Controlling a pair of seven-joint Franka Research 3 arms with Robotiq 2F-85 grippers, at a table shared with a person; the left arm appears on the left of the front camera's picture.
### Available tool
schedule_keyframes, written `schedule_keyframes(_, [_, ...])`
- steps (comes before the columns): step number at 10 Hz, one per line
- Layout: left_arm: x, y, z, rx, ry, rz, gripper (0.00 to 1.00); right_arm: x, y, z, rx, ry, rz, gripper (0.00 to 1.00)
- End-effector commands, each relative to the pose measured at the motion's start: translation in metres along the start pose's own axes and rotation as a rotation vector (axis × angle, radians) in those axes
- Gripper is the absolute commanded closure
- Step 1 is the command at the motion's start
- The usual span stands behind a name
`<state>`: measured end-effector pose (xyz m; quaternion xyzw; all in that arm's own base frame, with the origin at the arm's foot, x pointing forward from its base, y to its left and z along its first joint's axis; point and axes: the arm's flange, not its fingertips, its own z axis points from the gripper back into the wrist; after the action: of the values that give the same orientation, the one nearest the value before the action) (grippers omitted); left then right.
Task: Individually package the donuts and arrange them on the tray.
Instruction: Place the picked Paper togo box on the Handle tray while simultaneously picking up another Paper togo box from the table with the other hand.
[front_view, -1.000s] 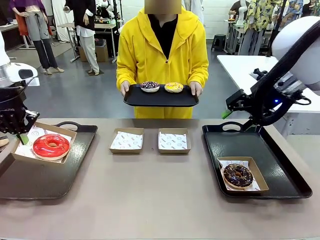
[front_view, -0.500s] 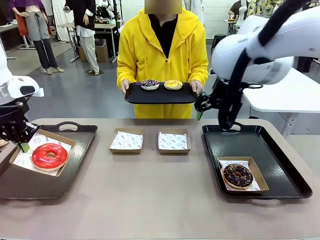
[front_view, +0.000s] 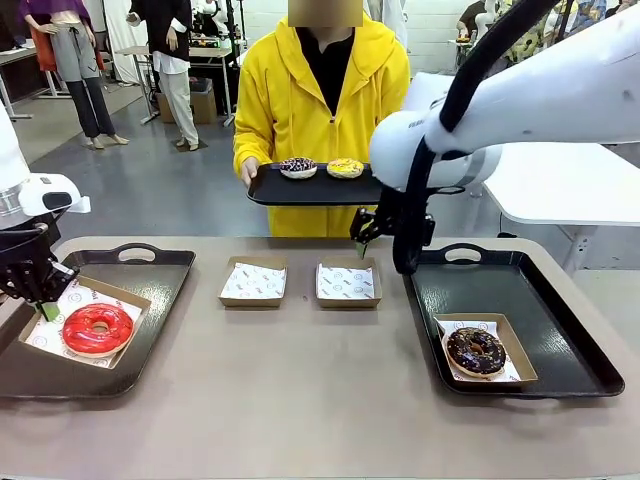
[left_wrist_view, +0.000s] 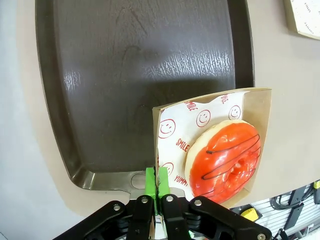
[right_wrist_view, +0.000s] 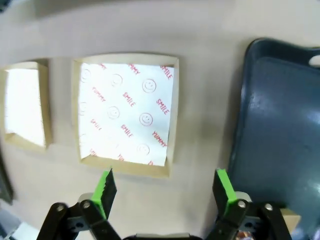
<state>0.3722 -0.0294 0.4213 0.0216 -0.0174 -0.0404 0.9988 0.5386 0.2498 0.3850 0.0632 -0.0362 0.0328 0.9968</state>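
The left gripper (left_wrist_view: 156, 184) has its green pads pressed together on the corner rim of a paper-lined cardboard box (left_wrist_view: 262, 125), pinching it. The red donut (left_wrist_view: 225, 160) sits in that box, just past the pads, with thin dark lines across its glaze. The box is over the near right part of the left tray (front_view: 150, 300); whether it rests flat there cannot be told. The right gripper (right_wrist_view: 164, 182) reaches across toward the middle of the table (front_view: 300, 400) with its fingers spread wide and holding nothing. It hangs above the near edge of an empty box (right_wrist_view: 125, 112) lined with smiley-print paper. Beside that is a second empty box (right_wrist_view: 25, 102), and on the other side is the rim of the right tray (right_wrist_view: 280, 115). On the right tray, near its front corner, the chocolate donut (front_view: 476, 350) lies in its own box. Across the table a person in a yellow hooded top holds a small black tray (front_view: 310, 190) with both hands. The purple-sprinkled donut (front_view: 298, 167) and the yellow donut (front_view: 346, 167) sit on it side by side.
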Motion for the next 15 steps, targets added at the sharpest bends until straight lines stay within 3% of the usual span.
schedule_keyframes(1, [-0.001, -0.002, 0.006, 0.003, -0.014, -0.004, 0.99, 0.012, 0.012, -0.018, -0.066, -0.002, -0.023, 0.00])
schedule_keyframes(4, [-0.001, -0.002, 0.006, 0.003, -0.014, -0.004, 0.99, 0.008, 0.014, -0.041, -0.078, 0.008, -0.028, 0.00])
schedule_keyframes(11, [0.000, -0.001, 0.004, 0.001, -0.009, -0.003, 0.99, 0.003, 0.009, -0.042, -0.058, 0.037, -0.004, 0.00])
schedule_keyframes(13, [0.011, -0.002, -0.014, -0.039, 0.057, 0.128, 0.99, -0.002, 0.012, -0.053, -0.094, 0.033, -0.015, 0.00])
schedule_keyframes(15, [0.012, -0.001, -0.033, -0.009, 0.083, 0.176, 0.99, -0.001, 0.016, -0.063, -0.093, 0.030, -0.021, 0.00])
